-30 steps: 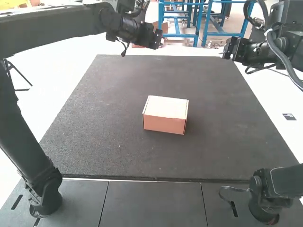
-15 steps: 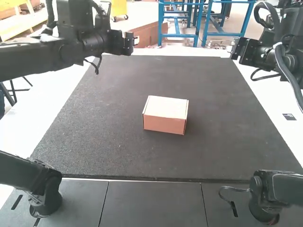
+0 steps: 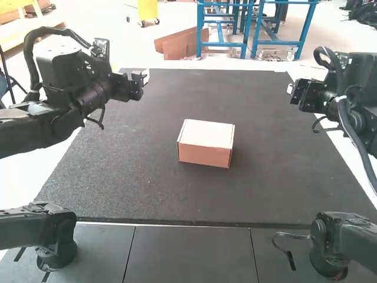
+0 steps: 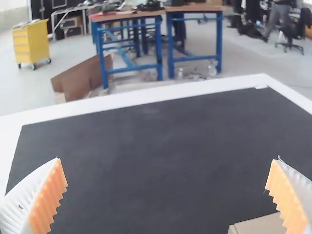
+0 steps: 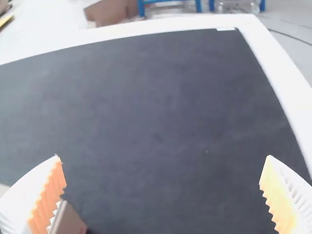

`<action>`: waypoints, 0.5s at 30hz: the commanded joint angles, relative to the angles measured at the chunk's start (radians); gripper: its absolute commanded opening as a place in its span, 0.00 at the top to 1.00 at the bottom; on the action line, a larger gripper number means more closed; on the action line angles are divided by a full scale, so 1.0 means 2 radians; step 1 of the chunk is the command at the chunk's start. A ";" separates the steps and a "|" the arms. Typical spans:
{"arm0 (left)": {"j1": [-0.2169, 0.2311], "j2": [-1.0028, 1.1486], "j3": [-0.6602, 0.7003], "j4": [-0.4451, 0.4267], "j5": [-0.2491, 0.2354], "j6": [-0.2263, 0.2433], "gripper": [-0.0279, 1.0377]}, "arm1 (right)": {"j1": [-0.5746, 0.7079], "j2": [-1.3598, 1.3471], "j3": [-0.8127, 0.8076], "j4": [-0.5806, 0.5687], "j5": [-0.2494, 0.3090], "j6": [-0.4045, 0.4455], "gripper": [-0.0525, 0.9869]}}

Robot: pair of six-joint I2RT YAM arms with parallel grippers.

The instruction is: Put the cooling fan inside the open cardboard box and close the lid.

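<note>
Cardboard box (image 3: 205,143): sits near the middle of the black mat (image 3: 129,153), lid flaps down and flush, contents hidden. Nothing touches it. One corner of it shows in the left wrist view (image 4: 253,227) just beside the hand's one finger, and another in the right wrist view (image 5: 67,222) beside a finger there.

Left hand (image 3: 138,85): held in the air over the far left part of the mat, well apart from the box and pointing toward the middle. In its own wrist view the hand (image 4: 165,162) is spread wide, white ribbed fingers (image 4: 43,202) with orange pads at either side, nothing between them but mat.

Right hand (image 3: 296,94): held in the air at the far right edge of the mat, also well apart from the box. Its own view shows the hand (image 5: 161,158) spread wide and holding nothing.

Mat lies on a white bench (image 3: 349,127).
</note>
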 commanded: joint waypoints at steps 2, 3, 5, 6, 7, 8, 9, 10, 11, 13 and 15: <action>0.014 -0.037 -0.043 0.028 -0.001 0.007 0.07 | -0.008 -0.043 -0.039 0.033 0.005 -0.019 0.07; 0.016 -0.046 -0.053 0.034 0.002 0.007 0.07 | -0.007 -0.051 -0.052 0.042 0.002 -0.027 0.07; 0.016 -0.063 -0.075 0.042 0.009 0.007 0.07 | -0.007 -0.071 -0.072 0.055 0.000 -0.033 0.07; 0.015 -0.072 -0.084 0.043 0.014 0.007 0.07 | -0.007 -0.081 -0.082 0.060 -0.001 -0.034 0.07; 0.014 -0.079 -0.094 0.044 0.018 0.007 0.07 | -0.007 -0.091 -0.092 0.065 -0.001 -0.036 0.07; 0.013 -0.087 -0.103 0.044 0.022 0.007 0.07 | -0.007 -0.100 -0.101 0.073 -0.001 -0.036 0.07; 0.013 -0.095 -0.111 0.044 0.025 0.008 0.07 | -0.007 -0.108 -0.109 0.075 -0.002 -0.039 0.07; 0.013 -0.101 -0.119 0.045 0.029 0.011 0.07 | -0.007 -0.117 -0.116 0.079 -0.006 -0.044 0.07; 0.013 -0.105 -0.127 0.047 0.034 0.012 0.07 | -0.007 -0.125 -0.122 0.081 -0.007 -0.046 0.07; 0.016 -0.109 -0.141 0.053 0.045 0.014 0.07 | -0.007 -0.145 -0.133 0.092 -0.001 -0.046 0.07; 0.018 -0.111 -0.154 0.057 0.051 0.022 0.07 | -0.008 -0.166 -0.143 0.101 -0.001 -0.050 0.07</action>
